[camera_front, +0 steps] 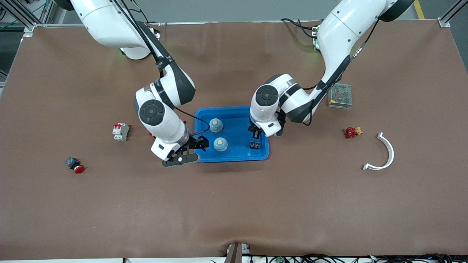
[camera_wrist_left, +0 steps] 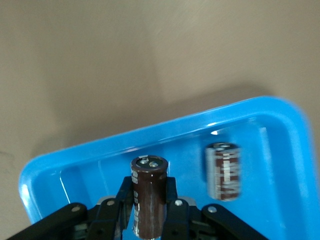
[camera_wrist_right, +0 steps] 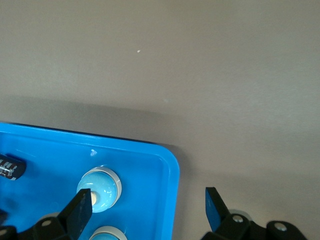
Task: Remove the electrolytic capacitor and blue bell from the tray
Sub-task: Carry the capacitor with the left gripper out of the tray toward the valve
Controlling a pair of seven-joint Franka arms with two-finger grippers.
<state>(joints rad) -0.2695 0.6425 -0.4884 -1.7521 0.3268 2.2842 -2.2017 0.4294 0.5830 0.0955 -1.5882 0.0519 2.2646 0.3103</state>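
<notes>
Low in the frame's centre, the right hand (camera_front: pixel 190 151) hangs wide over the blue tray's (camera_front: pixel 237 157) rim, empty. Just above in the tray sit two bells, one (camera_front: pixel 220 144) nearer, one (camera_front: pixel 215 125) higher up. A loose capacitor (camera_front: pixel 255 145) lies beside them. The left hand (camera_wrist_left: pixel 150 210), over the tray, clamps a second capacitor (camera_wrist_left: pixel 148 195) upright.

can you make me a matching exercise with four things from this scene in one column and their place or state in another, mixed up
Things:
1. left tool
2. right tool
3. white curved piece
4. red push button

Place or state:
A. open, over the blue tray's edge
B. on the table toward the right arm's end
C. shut on a brown capacitor
D. on the table toward the left arm's end

Pairs: 1-C, 2-A, 3-D, 4-B
</notes>
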